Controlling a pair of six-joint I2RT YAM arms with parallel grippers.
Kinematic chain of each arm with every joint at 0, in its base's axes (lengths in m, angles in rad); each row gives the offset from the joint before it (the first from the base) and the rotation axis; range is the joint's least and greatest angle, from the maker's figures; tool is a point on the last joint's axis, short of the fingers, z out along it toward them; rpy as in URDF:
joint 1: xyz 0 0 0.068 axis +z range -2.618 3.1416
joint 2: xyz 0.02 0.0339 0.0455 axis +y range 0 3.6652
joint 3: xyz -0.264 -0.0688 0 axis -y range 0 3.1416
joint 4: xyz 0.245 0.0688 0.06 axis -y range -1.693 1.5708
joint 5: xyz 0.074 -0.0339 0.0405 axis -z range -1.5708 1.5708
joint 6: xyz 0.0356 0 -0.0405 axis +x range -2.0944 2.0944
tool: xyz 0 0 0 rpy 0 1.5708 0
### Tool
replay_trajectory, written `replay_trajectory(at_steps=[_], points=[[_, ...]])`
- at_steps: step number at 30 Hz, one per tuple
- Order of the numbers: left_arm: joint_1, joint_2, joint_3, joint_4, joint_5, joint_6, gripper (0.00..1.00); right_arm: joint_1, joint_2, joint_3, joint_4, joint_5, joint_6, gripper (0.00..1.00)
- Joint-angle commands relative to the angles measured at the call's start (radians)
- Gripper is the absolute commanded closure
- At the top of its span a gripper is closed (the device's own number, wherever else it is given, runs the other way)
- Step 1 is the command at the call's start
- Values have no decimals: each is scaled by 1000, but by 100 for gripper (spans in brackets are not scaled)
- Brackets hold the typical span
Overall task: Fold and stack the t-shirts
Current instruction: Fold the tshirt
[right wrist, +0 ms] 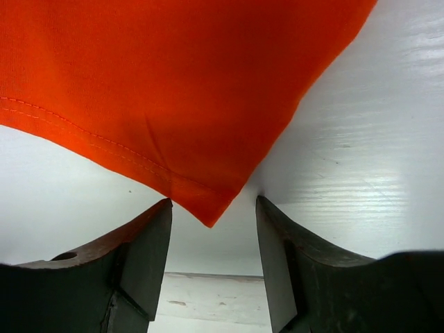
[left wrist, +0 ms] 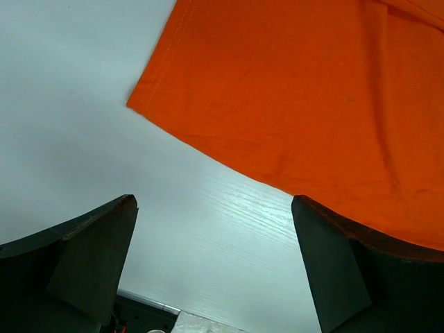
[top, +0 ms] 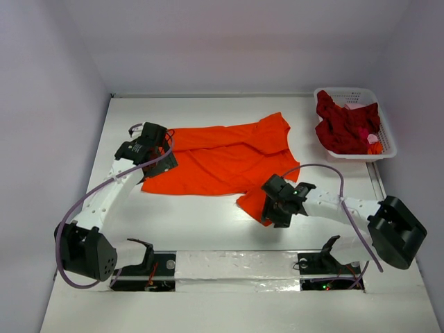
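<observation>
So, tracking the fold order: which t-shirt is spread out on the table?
The orange t-shirt, lying flat on the table; the dark red ones sit bunched in the white basket.

A t-shirt (top: 222, 163) lies spread flat in the middle of the desk (top: 208, 222). The left hand (top: 166, 148) sits at its left edge. The right hand (top: 272, 208) is at its near right corner, which lies between the parted fingers. At the desk's far right stands a basket (top: 388, 149) with more t-shirts (top: 343, 128) heaped inside.
</observation>
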Motion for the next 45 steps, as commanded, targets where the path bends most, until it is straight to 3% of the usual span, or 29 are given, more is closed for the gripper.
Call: replay_trajectory(at_steps=[1,11,15,17,19,33,39,45], points=[[-5,-10,6,-31,-50,-19,8,7,22,1,66,-6,-14,43],[-5,-10,-3,-46,-88,-42,7,7,60,-6,97,-20,-19,61],[-5,-20,-29,-59,-113,-65,7,7,65,-5,100,-20,-19,80],[-5,-21,-38,-59,-121,-76,7,7,70,-3,101,-20,-21,84],[7,-24,-52,-56,-122,-82,7,7,71,-3,100,-19,-21,100],[142,54,-101,44,-75,-45,6,7,33,12,81,-2,-17,100],[180,141,-147,188,106,-15,7,7,27,24,103,-16,-40,100],[283,226,-176,247,174,4,8,7,36,47,101,-3,-65,100]])
